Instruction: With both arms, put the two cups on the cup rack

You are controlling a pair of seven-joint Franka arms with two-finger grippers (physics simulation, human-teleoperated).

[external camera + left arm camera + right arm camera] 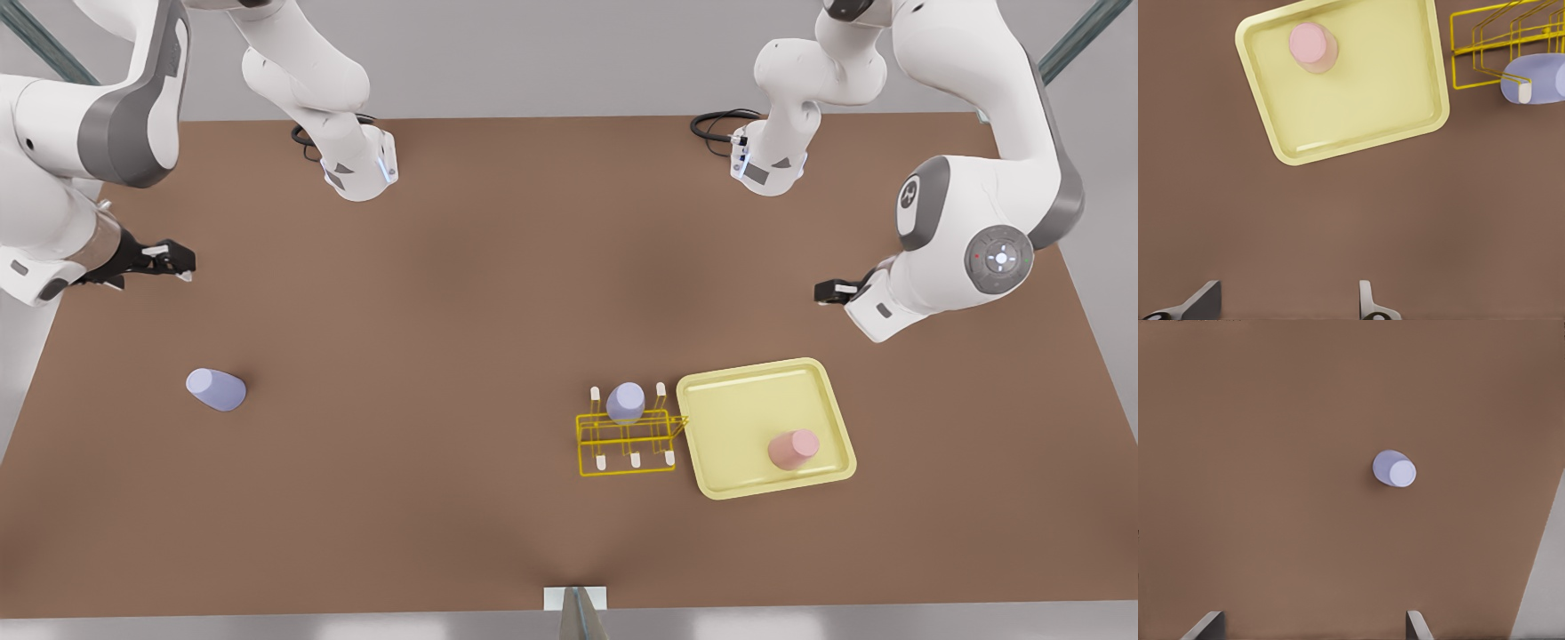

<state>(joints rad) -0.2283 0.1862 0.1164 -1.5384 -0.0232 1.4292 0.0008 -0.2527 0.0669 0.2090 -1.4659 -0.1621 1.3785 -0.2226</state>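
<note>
Front view: lavender cup (216, 389) and pink cup (793, 449) upright; both end effectors parted.

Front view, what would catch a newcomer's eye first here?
The bright yellow cup rack near the table's middle, a lavender cup already on one peg, with the pale yellow tray beside it holding the pink cup. A second lavender cup stands alone toward the front view's left. The left gripper and right gripper hover open at the table's sides.
</note>
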